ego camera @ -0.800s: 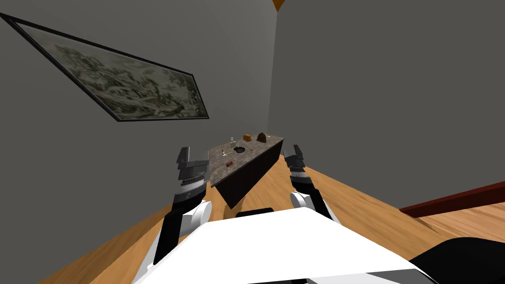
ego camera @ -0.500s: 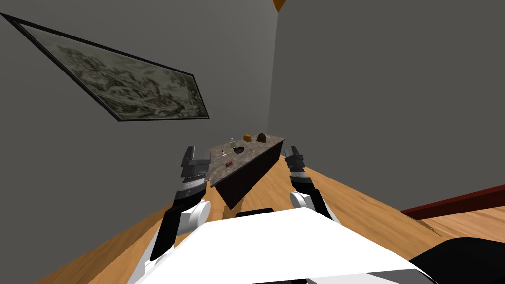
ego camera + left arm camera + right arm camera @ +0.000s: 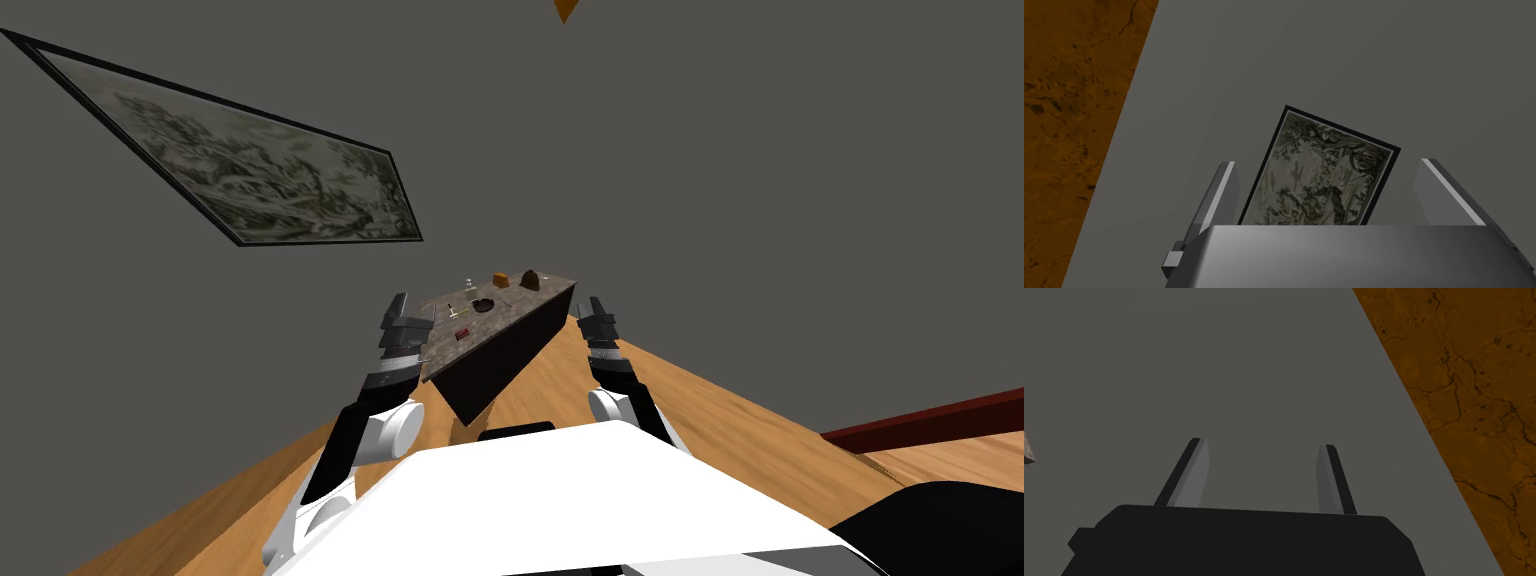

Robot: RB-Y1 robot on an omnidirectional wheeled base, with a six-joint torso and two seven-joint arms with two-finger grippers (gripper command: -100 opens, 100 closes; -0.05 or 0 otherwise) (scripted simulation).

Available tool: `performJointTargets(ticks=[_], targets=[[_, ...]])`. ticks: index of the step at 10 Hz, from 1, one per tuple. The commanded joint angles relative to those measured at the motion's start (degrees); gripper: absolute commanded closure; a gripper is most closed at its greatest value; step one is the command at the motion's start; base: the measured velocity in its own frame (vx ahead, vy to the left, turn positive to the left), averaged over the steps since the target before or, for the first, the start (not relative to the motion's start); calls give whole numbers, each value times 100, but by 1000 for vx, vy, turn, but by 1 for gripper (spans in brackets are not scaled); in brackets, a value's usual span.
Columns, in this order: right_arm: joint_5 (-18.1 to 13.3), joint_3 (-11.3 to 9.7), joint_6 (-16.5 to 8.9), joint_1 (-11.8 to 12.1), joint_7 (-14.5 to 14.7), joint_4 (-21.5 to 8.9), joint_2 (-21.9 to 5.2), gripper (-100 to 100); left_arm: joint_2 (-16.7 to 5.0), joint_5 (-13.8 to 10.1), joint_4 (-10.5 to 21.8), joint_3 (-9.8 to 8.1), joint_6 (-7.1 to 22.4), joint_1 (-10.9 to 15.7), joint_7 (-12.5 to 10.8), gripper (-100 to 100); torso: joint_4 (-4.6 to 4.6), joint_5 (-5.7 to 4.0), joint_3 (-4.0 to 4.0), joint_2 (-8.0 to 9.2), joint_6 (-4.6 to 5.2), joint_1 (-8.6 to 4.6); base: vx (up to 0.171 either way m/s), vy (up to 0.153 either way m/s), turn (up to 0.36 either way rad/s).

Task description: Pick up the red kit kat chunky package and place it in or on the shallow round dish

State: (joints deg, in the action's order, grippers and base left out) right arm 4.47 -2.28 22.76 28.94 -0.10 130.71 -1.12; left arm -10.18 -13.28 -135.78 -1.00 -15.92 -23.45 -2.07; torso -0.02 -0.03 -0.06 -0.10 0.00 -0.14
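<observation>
Left gripper (image 3: pixel 408 312) has edged toward the mottled stone-topped table (image 3: pixel 490 322), fingers spread.

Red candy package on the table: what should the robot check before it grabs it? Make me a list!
1. Red package lies free on the table: ok.
2. Dark round dish stands on the same table, beyond the package: ok.
3. Dish is empty: cannot tell, too small to see.
4. Left pincer is open: ok.
5. Right pincer is open: ok.
6. A pincer is over the package: not ok; each is beside the table, one on each side.
</observation>
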Motion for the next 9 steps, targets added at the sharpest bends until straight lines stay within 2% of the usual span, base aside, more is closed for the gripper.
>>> performJointTargets(ticks=[1, 2, 3, 4, 5, 6, 8, 9], targets=[[0, 0, 0, 0, 0, 0, 0, 0, -69, -141, 13, 5, 256, 58, -25, -100, 0, 0, 0, 0, 0, 0, 20, -38, 6], [0, 0, 0, 0, 0, 0, 0, 0, -197, -374, 40, -1, 456, 157, -72, -100, 0, 0, 1, 1, 0, 0, 23, -37, 10], [0, 0, 0, 0, 0, 0, 0, 0, -197, -374, 40, -1, 543, 157, -72, -100, 0, 0, 0, 0, 0, 0, 24, -33, 6], [0, 0, 0, 0, 0, 0, 0, 0, -327, -620, 73, -8, 732, 261, -124, -100, 0, 0, 0, 0, 0, 2, 29, -39, 11], [0, 0, 0, 0, 0, 0, 0, 0, -327, -620, 73, -8, 853, 261, -124, -100, 0, 0, -1, -2, 0, 0, 20, -34, 7], [0, 0, 0, 0, 0, 0, 0, 0, -457, -871, 113, -17, 1030, 371, -182, -100, 0, 0, 0, 1, 0, 1, 15, -36, 12], [0, 0, 0, 0, 0, 0, 0, 0, -457, -875, 113, -17, 1184, 371, -182, -100, 0, 0, 2, 3, 0, 3, 13, -23, 2], [0, 0, 0, 0, 0, 0, 0, 0, -591, -1139, 162, -27, 1413, 484, -244, -100, 1, 1, 3, 5, 0, 7, 15, -27, 6]])
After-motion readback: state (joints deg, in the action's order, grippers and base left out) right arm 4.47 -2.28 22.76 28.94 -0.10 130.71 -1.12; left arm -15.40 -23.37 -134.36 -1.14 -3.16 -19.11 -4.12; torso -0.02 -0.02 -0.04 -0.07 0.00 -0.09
